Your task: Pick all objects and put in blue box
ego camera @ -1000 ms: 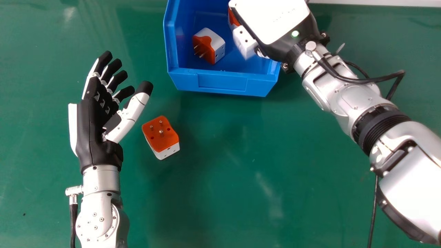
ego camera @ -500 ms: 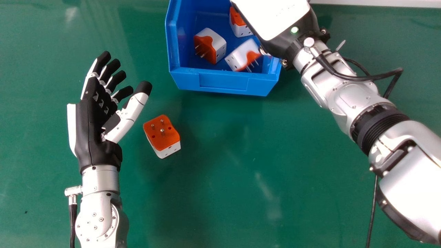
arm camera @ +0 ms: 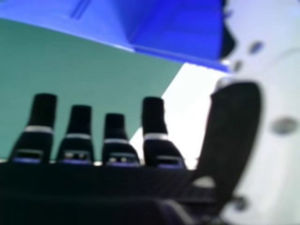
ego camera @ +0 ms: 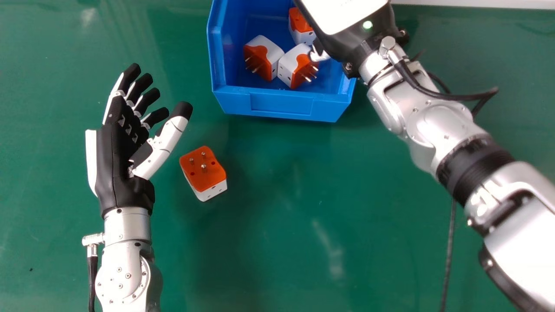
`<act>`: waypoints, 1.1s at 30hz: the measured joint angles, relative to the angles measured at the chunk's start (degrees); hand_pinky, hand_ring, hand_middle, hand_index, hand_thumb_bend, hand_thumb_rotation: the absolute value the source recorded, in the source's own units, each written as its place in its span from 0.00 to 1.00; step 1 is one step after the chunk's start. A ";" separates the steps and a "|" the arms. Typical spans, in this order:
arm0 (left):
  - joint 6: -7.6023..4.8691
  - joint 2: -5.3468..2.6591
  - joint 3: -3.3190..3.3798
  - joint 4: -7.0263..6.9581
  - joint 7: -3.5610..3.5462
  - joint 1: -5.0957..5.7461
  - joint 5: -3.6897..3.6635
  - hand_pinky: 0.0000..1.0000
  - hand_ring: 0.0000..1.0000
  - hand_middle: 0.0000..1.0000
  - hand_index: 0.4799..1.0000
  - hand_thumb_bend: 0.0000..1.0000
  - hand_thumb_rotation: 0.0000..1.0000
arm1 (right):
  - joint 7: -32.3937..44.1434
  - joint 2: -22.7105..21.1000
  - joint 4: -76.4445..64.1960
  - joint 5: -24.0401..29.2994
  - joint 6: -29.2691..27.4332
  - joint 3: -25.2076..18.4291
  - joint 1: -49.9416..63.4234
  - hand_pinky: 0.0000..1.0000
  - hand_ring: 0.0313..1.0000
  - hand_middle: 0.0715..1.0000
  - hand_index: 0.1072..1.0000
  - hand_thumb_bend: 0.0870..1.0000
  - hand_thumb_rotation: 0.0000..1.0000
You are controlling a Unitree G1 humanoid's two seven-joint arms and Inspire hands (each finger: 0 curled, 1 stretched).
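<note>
A green table (ego camera: 303, 208) with a glossy top spans the frame, pale glare streaking it in the lower right and upper left. On it, a blue box (ego camera: 282, 104) sits at the upper middle, and an orange and white plug adapter (ego camera: 203, 175) lies left of centre, pins up, apart from the box. A tiny dark speck (ego camera: 31, 269) marks the lower left
</note>
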 measured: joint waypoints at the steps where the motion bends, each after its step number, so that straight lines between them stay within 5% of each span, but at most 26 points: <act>1: 0.00 0.00 0.01 0.00 0.02 0.00 -0.01 0.76 0.84 0.87 0.75 0.73 0.28 | 1.62 -0.04 -3.66 0.10 1.50 -0.82 1.71 0.82 0.92 0.95 0.82 0.84 0.02; 8: 0.00 0.03 0.01 0.00 0.07 0.00 0.05 0.76 0.84 0.87 0.75 0.73 0.28 | 14.86 0.03 -29.03 -0.04 11.54 -4.45 13.19 0.89 0.95 0.97 0.89 0.87 0.08; 12: 0.15 0.01 0.11 -0.01 -0.62 -0.08 -0.71 0.76 0.84 0.87 0.75 0.73 0.28 | 22.77 0.99 -42.06 -0.07 15.13 -5.98 18.68 0.91 0.96 0.97 0.91 0.89 0.10; 17: 0.20 0.00 0.06 -0.01 -0.47 -0.17 -0.47 0.76 0.84 0.87 0.75 0.73 0.27 | 33.72 2.11 -54.51 -0.62 19.00 -6.39 23.17 0.93 0.97 0.98 0.94 0.91 0.18; 21: 0.19 0.02 0.11 0.00 -0.26 -0.21 -0.18 0.76 0.84 0.87 0.75 0.73 0.27 | 41.47 2.90 -60.11 -1.92 21.56 -6.43 25.21 0.93 0.99 0.99 0.97 0.95 0.28; 33: 0.19 -0.01 0.09 0.00 -0.25 -0.27 -0.13 0.76 0.84 0.87 0.75 0.74 0.27 | 61.95 2.87 -70.57 -7.39 23.93 -6.04 27.83 0.92 0.98 1.00 0.99 0.97 0.37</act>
